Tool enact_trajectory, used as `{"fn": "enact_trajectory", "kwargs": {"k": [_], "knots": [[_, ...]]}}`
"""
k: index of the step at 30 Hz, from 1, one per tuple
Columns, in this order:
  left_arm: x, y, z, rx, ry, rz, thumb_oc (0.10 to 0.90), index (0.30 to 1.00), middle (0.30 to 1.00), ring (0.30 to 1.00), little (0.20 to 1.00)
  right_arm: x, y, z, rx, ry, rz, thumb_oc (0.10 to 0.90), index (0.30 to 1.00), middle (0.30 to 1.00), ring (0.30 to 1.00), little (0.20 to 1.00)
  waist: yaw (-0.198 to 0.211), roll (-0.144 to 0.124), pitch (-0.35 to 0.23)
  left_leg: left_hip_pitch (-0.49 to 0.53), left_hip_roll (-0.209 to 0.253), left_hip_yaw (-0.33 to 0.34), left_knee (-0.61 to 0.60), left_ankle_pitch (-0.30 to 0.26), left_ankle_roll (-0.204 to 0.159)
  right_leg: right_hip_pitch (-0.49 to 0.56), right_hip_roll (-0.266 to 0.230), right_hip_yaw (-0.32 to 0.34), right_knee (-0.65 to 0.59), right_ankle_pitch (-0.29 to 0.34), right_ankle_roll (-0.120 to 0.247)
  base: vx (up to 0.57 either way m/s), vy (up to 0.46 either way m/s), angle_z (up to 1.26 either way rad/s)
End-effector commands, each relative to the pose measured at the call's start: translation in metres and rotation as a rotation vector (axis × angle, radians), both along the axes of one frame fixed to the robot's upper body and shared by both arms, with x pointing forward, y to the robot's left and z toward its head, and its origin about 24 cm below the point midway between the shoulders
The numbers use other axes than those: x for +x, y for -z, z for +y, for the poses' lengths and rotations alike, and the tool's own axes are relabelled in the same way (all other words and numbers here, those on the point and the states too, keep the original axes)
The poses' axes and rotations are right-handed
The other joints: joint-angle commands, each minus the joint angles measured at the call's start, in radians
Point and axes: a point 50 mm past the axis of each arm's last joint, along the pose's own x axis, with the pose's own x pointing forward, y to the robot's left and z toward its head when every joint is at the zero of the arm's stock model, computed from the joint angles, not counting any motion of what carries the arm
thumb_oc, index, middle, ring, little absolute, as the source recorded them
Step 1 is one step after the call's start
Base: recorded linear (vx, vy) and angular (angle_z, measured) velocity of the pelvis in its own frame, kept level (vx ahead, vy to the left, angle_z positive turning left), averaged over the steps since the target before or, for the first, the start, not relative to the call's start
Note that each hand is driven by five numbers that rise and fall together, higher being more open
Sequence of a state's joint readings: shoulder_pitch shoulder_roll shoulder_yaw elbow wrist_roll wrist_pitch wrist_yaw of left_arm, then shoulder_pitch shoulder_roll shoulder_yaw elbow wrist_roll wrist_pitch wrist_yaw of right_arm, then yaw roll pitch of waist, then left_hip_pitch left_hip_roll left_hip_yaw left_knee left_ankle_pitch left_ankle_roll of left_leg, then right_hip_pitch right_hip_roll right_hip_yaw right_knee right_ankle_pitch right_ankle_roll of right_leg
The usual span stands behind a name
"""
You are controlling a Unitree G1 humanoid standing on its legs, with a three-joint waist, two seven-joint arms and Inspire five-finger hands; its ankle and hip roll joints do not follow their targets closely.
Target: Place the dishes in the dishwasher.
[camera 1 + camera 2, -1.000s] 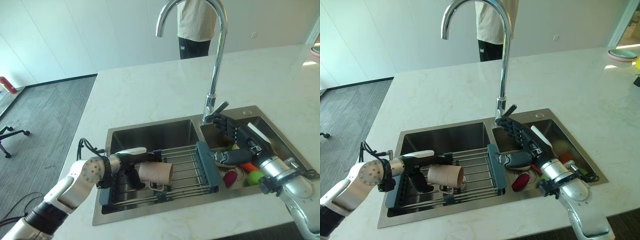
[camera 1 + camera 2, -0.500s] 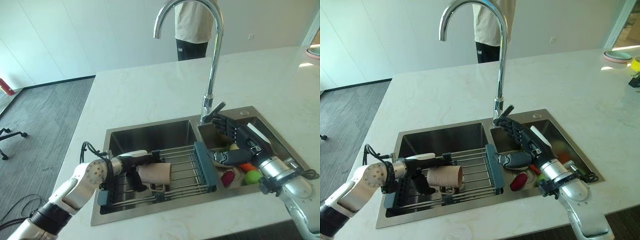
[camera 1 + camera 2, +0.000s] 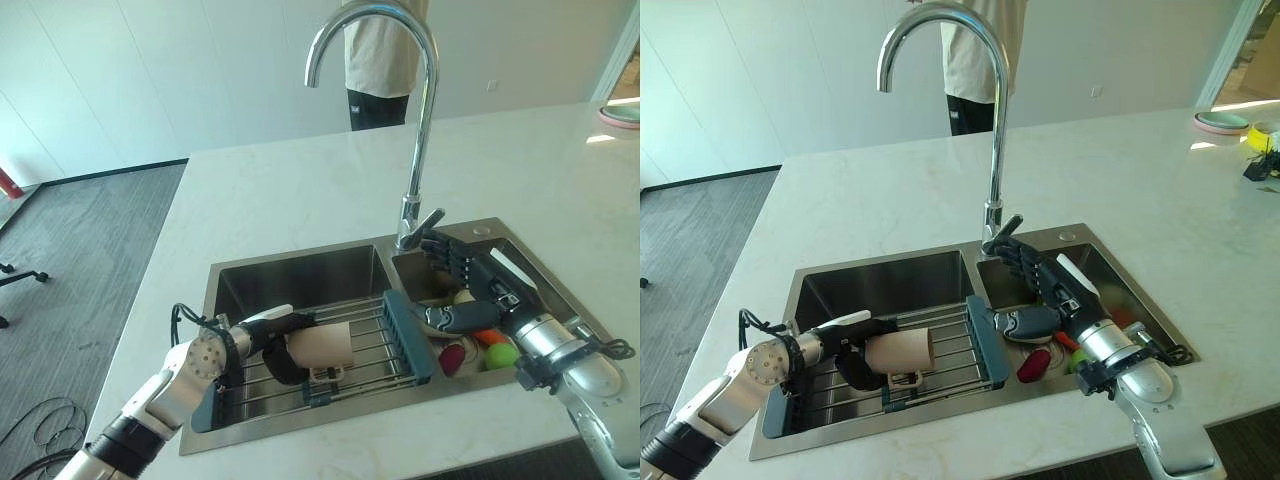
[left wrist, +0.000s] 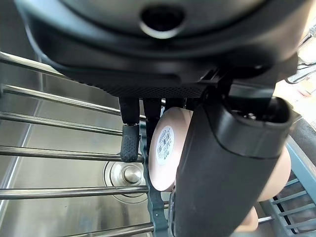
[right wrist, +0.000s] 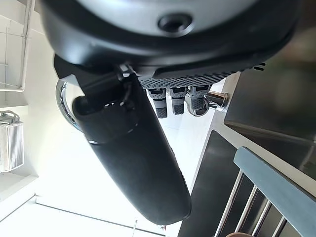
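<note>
Left hand (image 3: 855,345): curled round the beige mug (image 3: 898,352), lying sideways on the sink rack (image 3: 950,345). We judge the pickup under way; next we lift it clear. Right hand (image 3: 1045,290): fingers straight, empty, over the right basin (image 3: 1110,270).

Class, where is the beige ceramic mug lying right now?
The beige ceramic mug lies on its side on the wire drying rack over the sink's left basin, with the left hand curled round it.

Mug (image 3: 322,347) on rack (image 3: 375,335) in sink (image 3: 300,275).
</note>
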State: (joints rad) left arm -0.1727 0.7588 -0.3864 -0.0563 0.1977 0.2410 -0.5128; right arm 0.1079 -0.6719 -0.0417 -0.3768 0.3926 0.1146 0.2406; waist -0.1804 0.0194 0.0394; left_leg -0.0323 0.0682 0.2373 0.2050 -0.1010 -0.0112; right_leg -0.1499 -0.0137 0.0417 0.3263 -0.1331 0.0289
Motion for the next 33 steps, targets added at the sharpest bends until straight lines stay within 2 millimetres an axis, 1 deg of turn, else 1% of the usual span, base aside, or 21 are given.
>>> {"fn": "enact_trajectory", "kwargs": {"k": [1, 7, 10, 11, 13, 16, 23, 27, 28, 33], "knots": [[0.012, -0.026, -0.001, -0.047, -0.006, -0.136, 0.400, 0.300, 0.300, 0.300, 0.300, 0.003, -0.048, 0.013, 0.033, -0.064, -0.285, 0.800, 0.900, 0.900, 0.900, 0.900, -0.006, 0.002, -0.010, -0.021, 0.029, -0.011, 0.095, -0.100, 0.002, 0.040, -0.036, -0.078, -0.026, 0.005, 0.077, 0.00, 0.000, 0.00], [0.013, -0.043, 0.001, -0.151, -0.021, -0.220, 0.400, 0.300, 0.300, 0.300, 0.300, 0.002, -0.047, 0.010, 0.033, -0.048, -0.289, 0.800, 0.900, 0.900, 0.900, 0.900, 0.002, 0.001, -0.005, -0.021, 0.027, -0.015, 0.095, -0.099, 0.001, 0.043, -0.039, -0.083, -0.026, 0.006, 0.076, 0.00, 0.000, 0.00], [0.011, -0.054, 0.002, -0.344, -0.054, -0.248, 0.400, 0.300, 0.300, 0.300, 0.300, 0.001, -0.045, 0.009, 0.033, -0.033, -0.288, 0.800, 0.900, 0.900, 0.900, 0.900, 0.011, 0.001, -0.004, -0.023, 0.026, -0.019, 0.095, -0.098, 0.000, 0.043, -0.042, -0.088, -0.026, 0.006, 0.075, 0.00, 0.000, 0.00], [0.008, -0.059, 0.005, -0.401, -0.075, -0.287, 0.400, 0.300, 0.300, 0.300, 0.300, 0.000, -0.043, 0.010, 0.030, -0.029, -0.287, 0.800, 0.900, 0.900, 0.900, 0.900, 0.015, 0.001, -0.004, -0.024, 0.026, -0.022, 0.095, -0.097, -0.002, 0.044, -0.042, -0.088, -0.026, 0.006, 0.073, 0.00, 0.000, 0.00], [0.007, -0.064, 0.009, -0.443, -0.092, -0.320, 0.400, 0.300, 0.300, 0.300, 0.300, -0.001, -0.043, 0.009, 0.030, -0.026, -0.289, 0.800, 0.900, 0.900, 0.900, 0.900, 0.018, 0.001, -0.003, -0.024, 0.025, -0.026, 0.095, -0.096, -0.002, 0.045, -0.043, -0.089, -0.026, 0.005, 0.072, 0.00, 0.000, 0.00], [0.005, -0.078, 0.017, -0.575, -0.130, -0.402, 0.400, 0.300, 0.300, 0.300, 0.300, -0.001, -0.044, 0.007, 0.033, -0.015, -0.289, 0.800, 0.900, 0.900, 0.900, 0.900, 0.028, 0.000, -0.005, -0.026, 0.021, -0.035, 0.095, -0.097, -0.004, 0.047, -0.045, -0.093, -0.026, 0.003, 0.070, 0.00, -0.002, 0.02], [-0.008, -0.101, 0.030, -0.799, -0.205, -0.573, 0.400, 0.300, 0.300, 0.300, 0.300, -0.004, -0.041, 0.005, 0.035, 0.009, -0.290, 0.800, 0.900, 0.900, 0.900, 0.900, 0.049, -0.006, -0.015, -0.036, 0.016, -0.054, 0.095, -0.096, -0.009, 0.047, -0.049, -0.103, -0.026, -0.003, 0.065, -0.01, -0.005, 0.09], [-0.010, -0.103, 0.031, -0.823, -0.214, -0.587, 0.400, 0.300, 0.300, 0.300, 0.300, -0.004, -0.041, 0.005, 0.036, 0.011, -0.289, 0.800, 0.900, 0.900, 0.900, 0.900, 0.050, -0.007, -0.017, -0.037, 0.015, -0.056, 0.095, -0.095, -0.010, 0.047, -0.050, -0.105, -0.026, -0.004, 0.064, 0.00, 0.000, 0.00], [-0.017, -0.109, 0.034, -0.938, -0.243, -0.659, 0.400, 0.300, 0.300, 0.300, 0.300, -0.007, -0.039, 0.005, 0.047, 0.023, -0.298, 0.800, 0.900, 0.900, 0.900, 0.900, 0.064, -0.013, -0.018, -0.041, 0.014, -0.063, 0.095, -0.093, -0.012, 0.048, -0.051, -0.111, -0.026, -0.007, 0.060, -0.03, -0.043, 0.01], [-0.024, -0.114, 0.035, -0.993, -0.276, -0.737, 0.400, 0.300, 0.300, 0.300, 0.300, -0.009, -0.040, 0.008, 0.066, 0.012, -0.313, 0.800, 0.900, 0.900, 0.900, 0.900, 0.081, -0.020, -0.026, -0.053, 0.014, -0.079, 0.095, -0.084, -0.017, 0.049, -0.053, -0.132, -0.026, -0.013, 0.054, -0.03, -0.077, 0.14]]}}
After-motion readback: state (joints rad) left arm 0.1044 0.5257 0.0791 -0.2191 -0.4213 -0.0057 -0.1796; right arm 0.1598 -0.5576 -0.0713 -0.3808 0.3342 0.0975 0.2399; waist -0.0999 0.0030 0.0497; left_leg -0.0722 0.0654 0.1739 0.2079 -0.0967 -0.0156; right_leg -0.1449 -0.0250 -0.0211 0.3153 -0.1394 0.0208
